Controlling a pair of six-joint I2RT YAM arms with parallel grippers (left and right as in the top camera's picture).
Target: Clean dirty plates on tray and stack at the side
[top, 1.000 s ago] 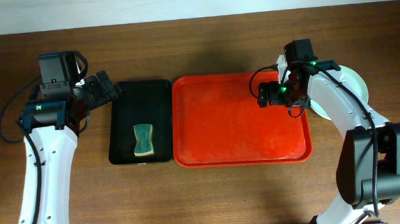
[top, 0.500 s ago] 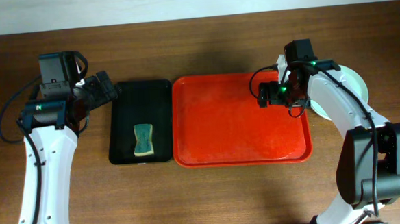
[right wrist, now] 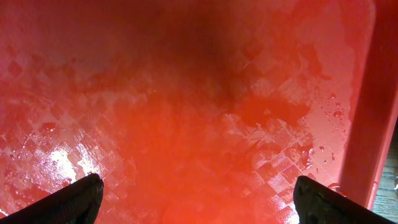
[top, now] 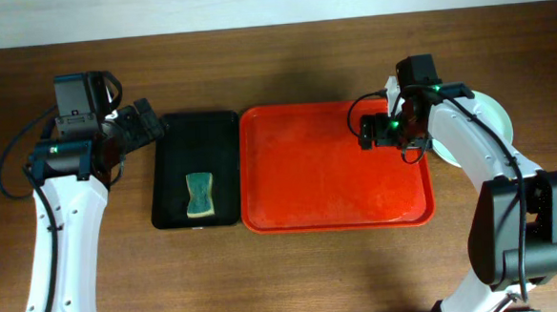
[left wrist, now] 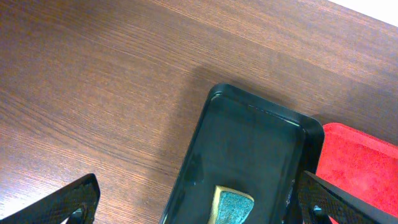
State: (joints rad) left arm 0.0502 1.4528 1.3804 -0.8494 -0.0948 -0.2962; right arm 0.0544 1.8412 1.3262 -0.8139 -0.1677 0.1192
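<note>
The red tray (top: 318, 178) lies mid-table with nothing on it; its wet floor (right wrist: 186, 93) fills the right wrist view. Just right of it, a pale round plate (top: 497, 118) sits on the table, mostly covered by my right arm, so I cannot tell how many are stacked there. My right gripper (top: 369, 132) hovers over the tray's far right corner, open and empty (right wrist: 205, 202). My left gripper (top: 146, 123) is open and empty at the far left corner of the black tray (top: 178, 152), also seen in the left wrist view (left wrist: 200, 208).
A yellow sponge with a teal scrub face (top: 198, 196) lies in the black tray (left wrist: 261, 143), between my left fingers' line of sight (left wrist: 233, 208). The red tray's raised rim (right wrist: 360, 112) runs close by my right gripper. Bare wooden table surrounds both trays.
</note>
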